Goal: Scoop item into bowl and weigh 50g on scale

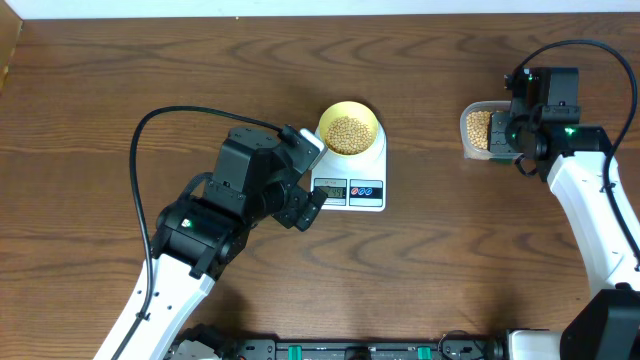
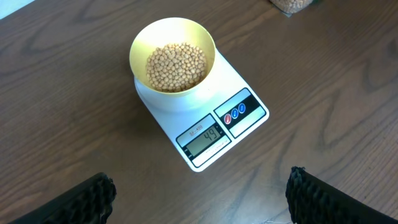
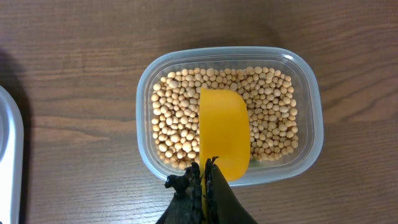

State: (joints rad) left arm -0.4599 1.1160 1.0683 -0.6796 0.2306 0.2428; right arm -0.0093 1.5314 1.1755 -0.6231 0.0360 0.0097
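Bowl (image 2: 173,56) holding beans (image 2: 176,65) sits on the scale (image 2: 249,112), display (image 2: 205,135) reading 49; left gripper (image 2: 199,186) hangs near the scale's front, fingers wide apart and empty; right gripper (image 3: 205,171) is clamped on the scoop (image 3: 224,134), its cup over more beans in the tub (image 3: 311,124).

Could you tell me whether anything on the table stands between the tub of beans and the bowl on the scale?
Nothing visible does: only bare table lies between the tub and the bowl on the scale.
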